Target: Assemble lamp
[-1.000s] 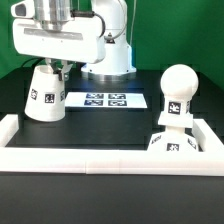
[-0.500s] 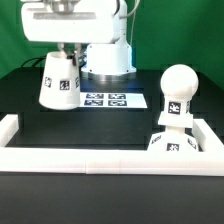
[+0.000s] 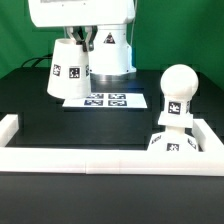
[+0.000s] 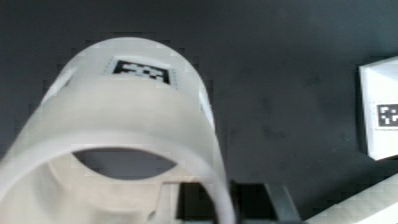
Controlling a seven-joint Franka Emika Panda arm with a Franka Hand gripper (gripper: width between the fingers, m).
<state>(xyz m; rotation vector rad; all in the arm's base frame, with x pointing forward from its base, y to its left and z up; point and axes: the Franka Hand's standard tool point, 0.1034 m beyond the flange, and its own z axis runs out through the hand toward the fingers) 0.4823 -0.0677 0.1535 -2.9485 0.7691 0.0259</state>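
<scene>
The white cone-shaped lamp shade [image 3: 69,72] hangs in the air above the table at the exterior view's left, tags on its side. My gripper [image 3: 86,41] is shut on the shade's upper rim. In the wrist view the shade [image 4: 139,120] fills the left half, and its thin wall is pinched between my two fingers [image 4: 189,203] at my gripper [image 4: 228,200]. The ball-topped bulb [image 3: 177,92] stands upright on the tagged base [image 3: 172,144] at the exterior view's right, apart from the shade.
The marker board [image 3: 106,100] lies flat under and beside the shade; the edge of the bulb's tagged base shows in the wrist view [image 4: 381,100]. White border rails [image 3: 100,161] run along the front and both sides. The arm's white pedestal [image 3: 112,58] stands behind.
The shade has been lifted off the table and carried up and toward the exterior view's right, over the marker board's edge. The bulb and base have not moved.
</scene>
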